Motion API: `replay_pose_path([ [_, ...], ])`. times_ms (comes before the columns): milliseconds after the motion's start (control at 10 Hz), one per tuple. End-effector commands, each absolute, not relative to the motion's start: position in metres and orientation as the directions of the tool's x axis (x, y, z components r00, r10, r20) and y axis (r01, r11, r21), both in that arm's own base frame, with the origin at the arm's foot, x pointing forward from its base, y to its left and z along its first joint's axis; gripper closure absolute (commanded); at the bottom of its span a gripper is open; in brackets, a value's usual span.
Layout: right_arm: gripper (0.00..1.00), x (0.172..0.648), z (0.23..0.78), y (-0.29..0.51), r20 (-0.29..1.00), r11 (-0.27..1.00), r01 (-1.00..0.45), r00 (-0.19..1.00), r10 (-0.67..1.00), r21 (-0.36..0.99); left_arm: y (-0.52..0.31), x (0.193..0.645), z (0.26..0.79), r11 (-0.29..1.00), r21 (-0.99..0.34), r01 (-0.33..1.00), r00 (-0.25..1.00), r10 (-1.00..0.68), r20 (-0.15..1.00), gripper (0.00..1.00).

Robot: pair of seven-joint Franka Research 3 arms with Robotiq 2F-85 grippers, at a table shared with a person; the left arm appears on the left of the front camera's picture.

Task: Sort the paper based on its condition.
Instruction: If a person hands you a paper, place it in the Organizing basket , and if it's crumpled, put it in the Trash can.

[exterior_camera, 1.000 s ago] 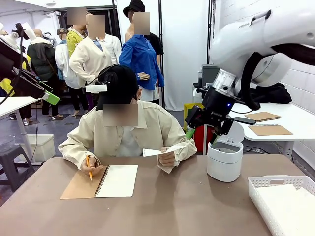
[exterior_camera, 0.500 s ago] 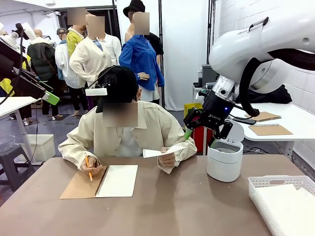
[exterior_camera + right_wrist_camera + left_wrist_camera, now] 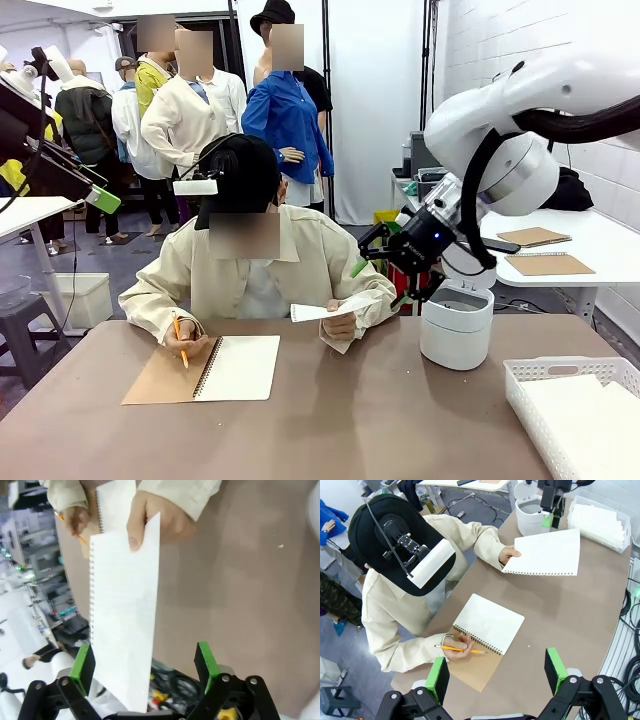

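Note:
The person at the far side holds up one flat white sheet of paper (image 3: 322, 311) in one hand, its torn spiral edge showing in the left wrist view (image 3: 547, 555). My right gripper (image 3: 383, 282) hangs open just right of that sheet's free end. In the right wrist view the paper (image 3: 125, 605) runs down between the two green pads of my right gripper (image 3: 144, 664); I cannot tell whether they touch. My left gripper (image 3: 496, 672) is open, high above the table, with nothing in it.
A spiral notebook (image 3: 240, 368) lies open before the person, whose other hand holds a pencil (image 3: 181, 340) on it. A white lidded bin (image 3: 455, 325) stands at the right. A white slotted basket (image 3: 560, 372) with white sheets sits at the front right corner.
My right gripper has swung down and left from above the white bin toward the held sheet, and its wrist has turned. The person's hands and the sheet have stayed put.

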State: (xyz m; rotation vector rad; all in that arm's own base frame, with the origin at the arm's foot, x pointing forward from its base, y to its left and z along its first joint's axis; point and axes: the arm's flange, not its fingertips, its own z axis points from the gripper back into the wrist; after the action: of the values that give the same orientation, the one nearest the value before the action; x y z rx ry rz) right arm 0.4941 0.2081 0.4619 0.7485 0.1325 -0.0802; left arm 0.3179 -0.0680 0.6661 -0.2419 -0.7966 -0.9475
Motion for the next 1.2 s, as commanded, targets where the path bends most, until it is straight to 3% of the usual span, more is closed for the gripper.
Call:
replay_pose_path([
  [0, 0.00, 0.498, 0.448, 0.218, -0.248, 0.642, 0.240, 0.965, -0.079, 0.728, -0.067, 0.318, 0.666, 0.581, 0.145, 0.801, 0.329, -0.630, 0.704, 0.00],
  [200, 0.00, 0.501, 0.417, 0.225, -0.347, 0.603, 0.332, 0.933, -0.097, 0.725, -0.067, 0.318, 0.666, 0.581, 0.145, 0.801, 0.329, -0.630, 0.704, 0.00],
  [600, 0.00, 0.500, 0.404, 0.231, -0.373, 0.542, 0.366, 0.922, -0.102, 0.756, -0.067, 0.318, 0.666, 0.581, 0.145, 0.801, 0.329, -0.630, 0.704, 0.00],
  [800, 0.00, 0.499, 0.404, 0.229, -0.362, 0.594, 0.340, 0.928, -0.087, 0.729, -0.067, 0.318, 0.666, 0.581, 0.145, 0.801, 0.329, -0.630, 0.704, 0.00],
  [1100, 0.57, 0.499, 0.407, 0.228, -0.417, 0.527, 0.384, 0.907, -0.060, 0.758, -0.067, 0.318, 0.666, 0.581, 0.145, 0.801, 0.329, -0.630, 0.704, 0.00],
])
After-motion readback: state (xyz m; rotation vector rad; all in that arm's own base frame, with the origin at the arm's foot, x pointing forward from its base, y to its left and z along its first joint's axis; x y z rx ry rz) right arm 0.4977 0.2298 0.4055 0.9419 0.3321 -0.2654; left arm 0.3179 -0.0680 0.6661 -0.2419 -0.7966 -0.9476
